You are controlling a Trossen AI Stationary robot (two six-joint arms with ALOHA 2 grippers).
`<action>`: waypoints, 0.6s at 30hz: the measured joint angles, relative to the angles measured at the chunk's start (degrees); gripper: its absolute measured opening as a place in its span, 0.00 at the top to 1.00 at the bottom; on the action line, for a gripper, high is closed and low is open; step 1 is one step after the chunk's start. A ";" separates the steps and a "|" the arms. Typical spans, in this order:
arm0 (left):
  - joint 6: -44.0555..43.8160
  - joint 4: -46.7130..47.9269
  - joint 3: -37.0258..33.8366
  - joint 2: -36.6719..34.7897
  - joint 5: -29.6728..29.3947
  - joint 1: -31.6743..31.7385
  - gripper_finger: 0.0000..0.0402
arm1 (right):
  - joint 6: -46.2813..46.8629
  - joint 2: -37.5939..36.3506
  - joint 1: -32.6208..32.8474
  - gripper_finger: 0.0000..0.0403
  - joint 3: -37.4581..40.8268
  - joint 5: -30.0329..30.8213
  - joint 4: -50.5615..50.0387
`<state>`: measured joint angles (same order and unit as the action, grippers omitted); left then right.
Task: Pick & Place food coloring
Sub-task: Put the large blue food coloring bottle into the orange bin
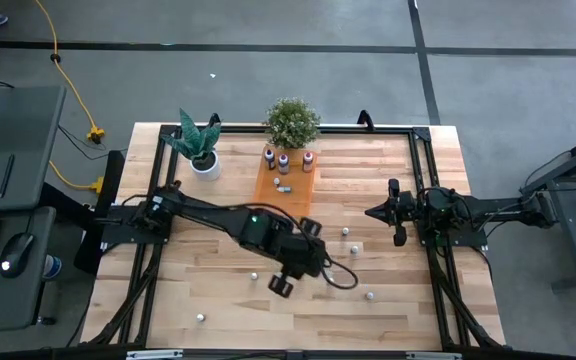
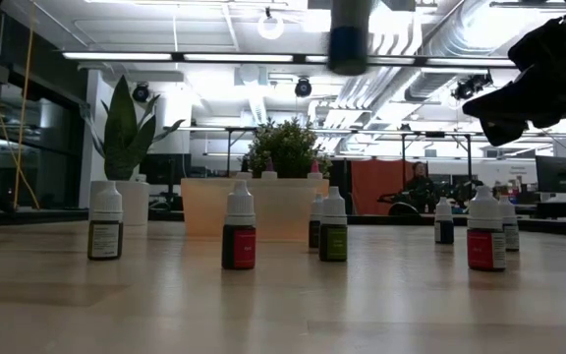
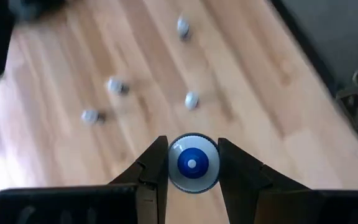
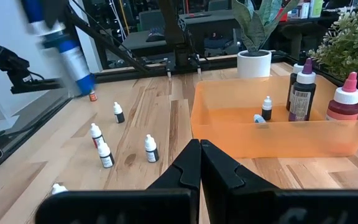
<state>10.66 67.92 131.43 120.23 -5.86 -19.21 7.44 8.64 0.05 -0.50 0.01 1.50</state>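
Pale wooden worktop [image 1: 388,300] lies beneath the left pincer [image 3: 192,171], which points down at a slant, its fingers clamped on 1 food coloring bottle [image 3: 192,163]. Right pincer [image 4: 200,163] waits level near the orange tray [image 4: 229,134], fingers pressed together.

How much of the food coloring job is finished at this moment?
Done: two small bottles already lie in the orange tray. In hand: the left end effector grips a blue-labelled bottle. Left: several bottles stand loose on the table. The right end effector waits shut near the tray.
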 joint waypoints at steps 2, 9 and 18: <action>0.02 1.26 0.00 -0.79 -1.22 0.58 0.77 | 0.00 -0.04 0.01 1.00 0.01 0.00 0.00; -5.25 4.88 -0.02 -3.31 -5.69 2.40 0.77 | 0.00 0.39 -0.01 1.00 0.01 0.00 0.00; -11.31 5.69 -3.06 -7.14 -13.08 4.79 0.77 | 0.00 0.70 -0.01 1.00 0.01 0.00 0.00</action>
<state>-0.64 73.61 128.38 113.09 -18.94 -14.43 7.44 9.34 0.03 -0.49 0.01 1.50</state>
